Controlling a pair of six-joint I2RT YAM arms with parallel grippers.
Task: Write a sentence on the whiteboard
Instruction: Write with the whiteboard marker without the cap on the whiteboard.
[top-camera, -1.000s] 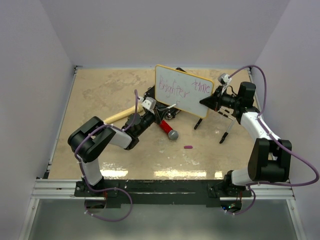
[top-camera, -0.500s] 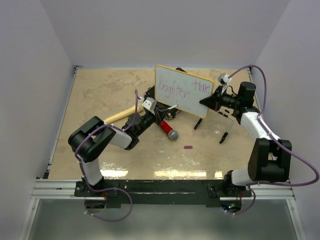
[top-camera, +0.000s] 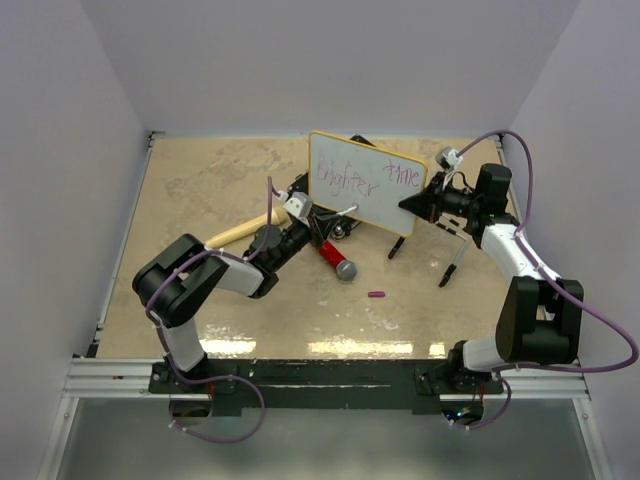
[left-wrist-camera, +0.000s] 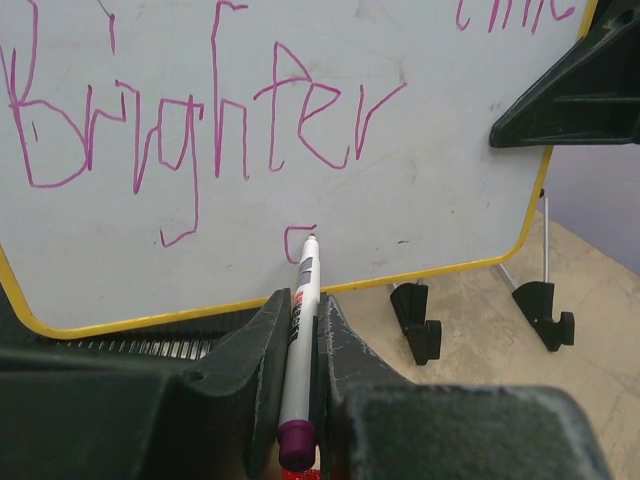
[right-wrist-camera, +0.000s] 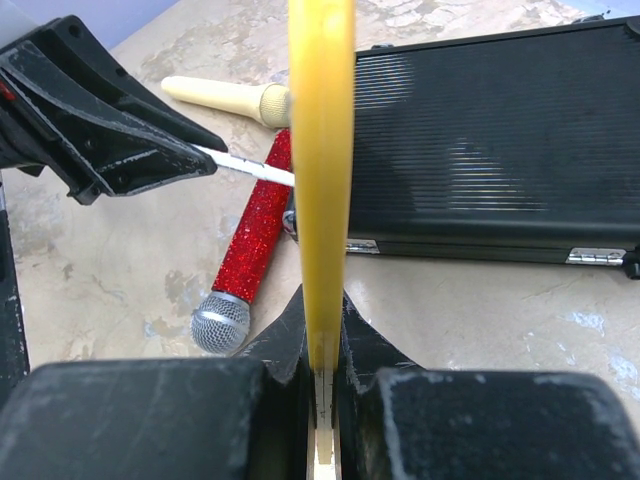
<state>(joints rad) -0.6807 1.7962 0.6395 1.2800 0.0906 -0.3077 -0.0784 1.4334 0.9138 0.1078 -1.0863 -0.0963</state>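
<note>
The whiteboard (top-camera: 362, 186) is held up at a tilt over the far middle of the tabletop (top-camera: 200, 185), between the two arms. Its yellow rim at the right edge is pinched by the right gripper (right-wrist-camera: 322, 325). A white marker (left-wrist-camera: 307, 272) is clamped in the left gripper (left-wrist-camera: 299, 312), its tip touching the white surface just below the sentence (left-wrist-camera: 200, 125). Of this, "Brighter" and, up to the right, "time" can be read in magenta. A short hooked stroke is seen at the tip. A red glitter microphone (right-wrist-camera: 252, 250), a black case (right-wrist-camera: 490, 150) and a cream handle (right-wrist-camera: 215, 97) lie on the tabletop near the board.
</note>
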